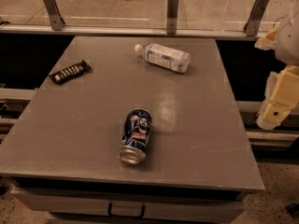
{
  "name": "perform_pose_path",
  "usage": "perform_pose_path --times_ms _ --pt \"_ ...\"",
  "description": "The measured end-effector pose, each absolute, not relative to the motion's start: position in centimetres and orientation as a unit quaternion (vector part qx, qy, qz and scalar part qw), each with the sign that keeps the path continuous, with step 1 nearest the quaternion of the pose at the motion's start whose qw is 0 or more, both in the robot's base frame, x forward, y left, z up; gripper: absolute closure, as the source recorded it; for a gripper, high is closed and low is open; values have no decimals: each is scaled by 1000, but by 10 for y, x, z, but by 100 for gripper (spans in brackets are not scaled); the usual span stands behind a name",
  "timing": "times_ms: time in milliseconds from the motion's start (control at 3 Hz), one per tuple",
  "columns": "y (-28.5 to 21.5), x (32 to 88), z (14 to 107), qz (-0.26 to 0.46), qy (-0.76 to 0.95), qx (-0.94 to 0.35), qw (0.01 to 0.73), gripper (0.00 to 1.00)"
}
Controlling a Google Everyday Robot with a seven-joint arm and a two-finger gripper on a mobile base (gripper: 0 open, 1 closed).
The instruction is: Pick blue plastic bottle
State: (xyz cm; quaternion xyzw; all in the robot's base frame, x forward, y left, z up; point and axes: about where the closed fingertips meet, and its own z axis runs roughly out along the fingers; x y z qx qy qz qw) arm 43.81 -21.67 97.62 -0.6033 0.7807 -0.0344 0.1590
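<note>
1. Camera view: a grey surface [84, 125] fills most of the scene, seen from above and in front, with its far edge running below a rail held by metal posts [173, 13].
2. The blue plastic bottle [164, 57] lies on its side in the far part of the surface, a little right of the middle. Its white cap points to the upper left and its pale printed label faces up. Nothing touches it.
3. A dark blue drink can [136, 135] with a face printed on it lies on its side near the front of the surface, about in the middle, one round metal end turned toward the camera. It is well apart from the bottle.
4. A flat black snack bar wrapper [70, 72] lies near the far left edge of the surface, set at a slant, well apart from both the bottle and the can.
5. The pincer [279, 99] shows as pale cream parts at the right border of the scene, beyond the right edge of the surface and partly cut off. It is well apart from the bottle. It is released.
6. Below the front edge of the surface a light-coloured panel carries a dark handle [126, 211].
</note>
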Motion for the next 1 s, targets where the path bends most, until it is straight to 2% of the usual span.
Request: perform_pose_path --times_ms 333,667,1000 --pt "-217 438 976 -34 781 -603 159 0" --pt "-212 472 968 -30 773 -606 183 0" --pt "-206 544 954 -25 762 -605 227 0"
